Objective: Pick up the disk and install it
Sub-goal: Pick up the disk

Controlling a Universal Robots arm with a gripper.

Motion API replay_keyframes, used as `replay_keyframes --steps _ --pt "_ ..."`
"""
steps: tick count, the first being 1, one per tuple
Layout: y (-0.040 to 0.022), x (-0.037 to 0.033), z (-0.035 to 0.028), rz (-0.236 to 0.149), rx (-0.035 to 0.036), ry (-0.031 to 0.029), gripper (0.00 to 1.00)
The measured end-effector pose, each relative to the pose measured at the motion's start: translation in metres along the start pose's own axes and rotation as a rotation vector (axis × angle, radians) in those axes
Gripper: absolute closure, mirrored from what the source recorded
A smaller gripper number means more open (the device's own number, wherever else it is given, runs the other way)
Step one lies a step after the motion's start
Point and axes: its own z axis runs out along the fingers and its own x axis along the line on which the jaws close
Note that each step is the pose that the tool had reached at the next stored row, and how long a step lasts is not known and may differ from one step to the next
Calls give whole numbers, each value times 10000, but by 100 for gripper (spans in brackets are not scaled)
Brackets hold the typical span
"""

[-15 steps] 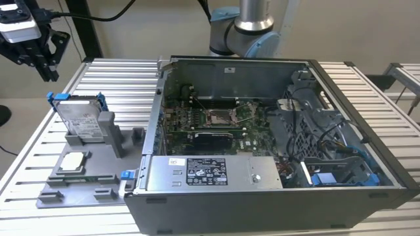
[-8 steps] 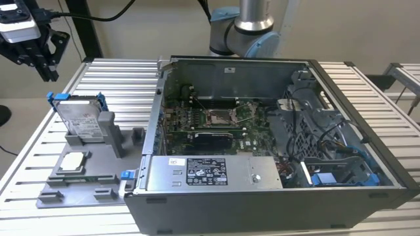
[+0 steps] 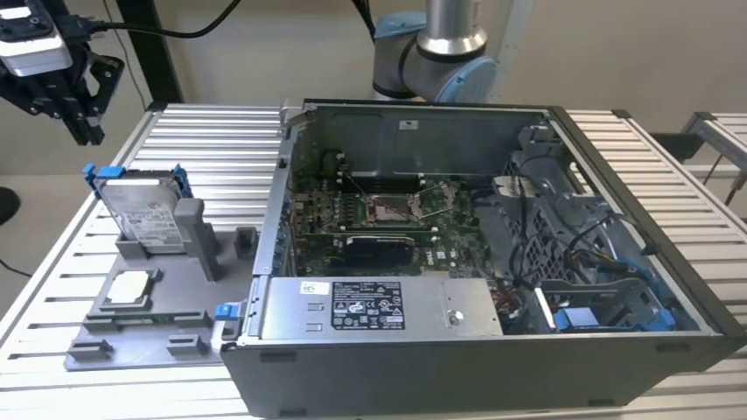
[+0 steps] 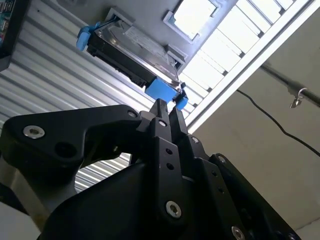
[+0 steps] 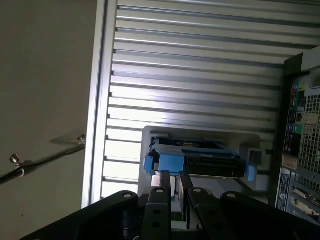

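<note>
The black pincer (image 4: pixel 165 111) fills the foreground in both wrist views, fingers narrowly parted and holding nothing, hovering above the disk (image 3: pixel 146 210). The disk stands upright in a grey holder (image 3: pixel 140 319) on the bench (image 3: pixel 47 289), edge up, likely for grasping, beside the open computer case (image 3: pixel 491 350).

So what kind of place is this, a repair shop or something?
More likely a robotics lab or test bench for computer assembly. An open computer case lies on a slatted metal table, a disk stands in a grey holder, and the gripper hangs above it.

Disk (image 3: pixel 143 213) upright in holder (image 3: pixel 146 324), seemingly apart from case (image 3: pixel 491 262), exterior view's left.
</note>
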Motion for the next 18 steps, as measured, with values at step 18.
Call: replay_keyframes --steps 18 --pt "0 1 0 -2210 -6 103 100"
